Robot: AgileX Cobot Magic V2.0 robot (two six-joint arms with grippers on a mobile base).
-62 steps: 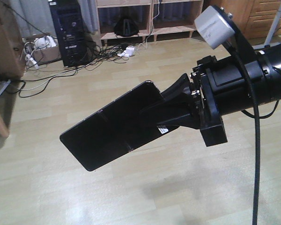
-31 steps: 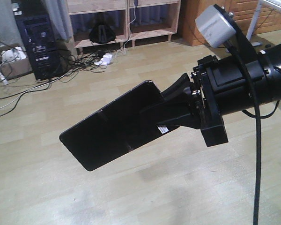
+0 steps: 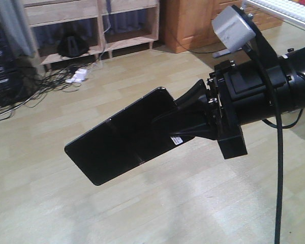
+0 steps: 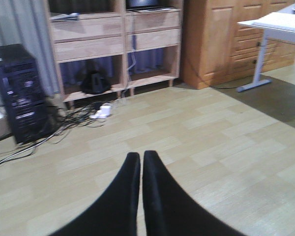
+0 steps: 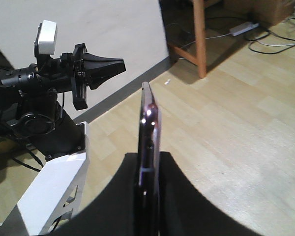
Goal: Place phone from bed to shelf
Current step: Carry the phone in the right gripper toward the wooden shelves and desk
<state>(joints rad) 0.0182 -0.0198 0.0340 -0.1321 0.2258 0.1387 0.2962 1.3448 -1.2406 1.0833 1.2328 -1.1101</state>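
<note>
Front view, progress: the phone is off the bed and in the air above the pale plank floor, so the pick-up looks done. The carry and the set-down are left.
Front view, bed: not in sight here or in the other views.
Front view, shelf: the shelf stands at the far wall, well apart from the phone.
Front view, right fingers: the right gripper is clamped on the end of the phone that bears the white sticker. One finger lies across the glossy face and the other sits behind it. The rest of the slab juts out to the left, tilted down.
Left wrist view, left fingers: the left gripper has its two black fingers pressed together with only a hairline seam between them. It holds nothing and touches nothing.
Left wrist view, goal: the shelf is ahead across open floor, with its upper boards beside a brown cabinet. By my judgement, the robot has more approach to make before any placing.
Right wrist view, phone: the phone appears edge-on, upright, with its pinkish rim showing.
Right wrist view, right fingers: the right gripper pinches it from both sides, the pads flat on the faces and open only as wide as the slab is thick.
Right wrist view, left arm: the left gripper hangs to the left, with its fingers drawn together to a point, and carries nothing.
</note>
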